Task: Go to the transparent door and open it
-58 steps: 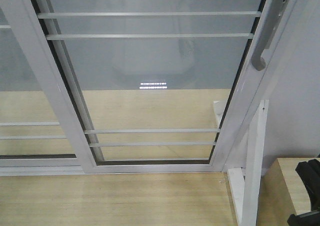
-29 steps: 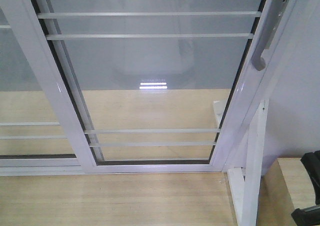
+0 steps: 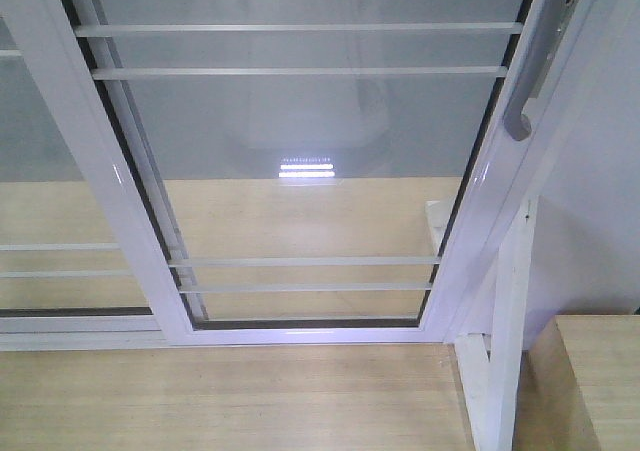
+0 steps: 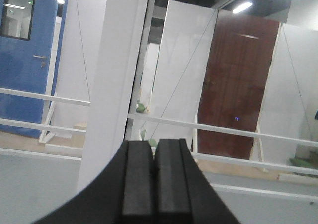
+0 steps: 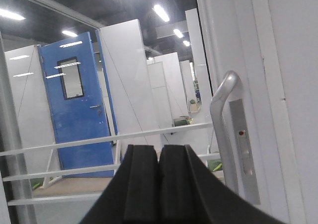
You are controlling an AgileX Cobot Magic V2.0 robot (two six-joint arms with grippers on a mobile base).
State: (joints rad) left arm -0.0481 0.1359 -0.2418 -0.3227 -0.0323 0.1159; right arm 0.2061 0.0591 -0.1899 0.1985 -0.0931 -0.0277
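The transparent door (image 3: 300, 121) fills the front view, its clear glass crossed by thin white bars inside a white frame. A curved grey pull handle (image 3: 525, 91) sits on its right edge. Neither gripper shows in the front view. In the right wrist view my right gripper (image 5: 159, 147) is shut with nothing between its black pads, and the handle (image 5: 221, 119) stands just to its right and a little ahead. In the left wrist view my left gripper (image 4: 153, 142) is also shut and empty, facing a white frame post (image 4: 112, 85) and barred glass.
A second barred glass panel (image 3: 50, 171) without a handle overlaps on the left. Pale wood floor (image 3: 220, 391) lies below the door track. A white support post (image 3: 505, 341) and a wooden ledge (image 3: 600, 371) stand at the lower right. Through the glass are a blue door (image 5: 74, 105) and white partitions.
The black gripper at the lower right corner of the front view has slid out of the frame. The door and its handle have not moved.
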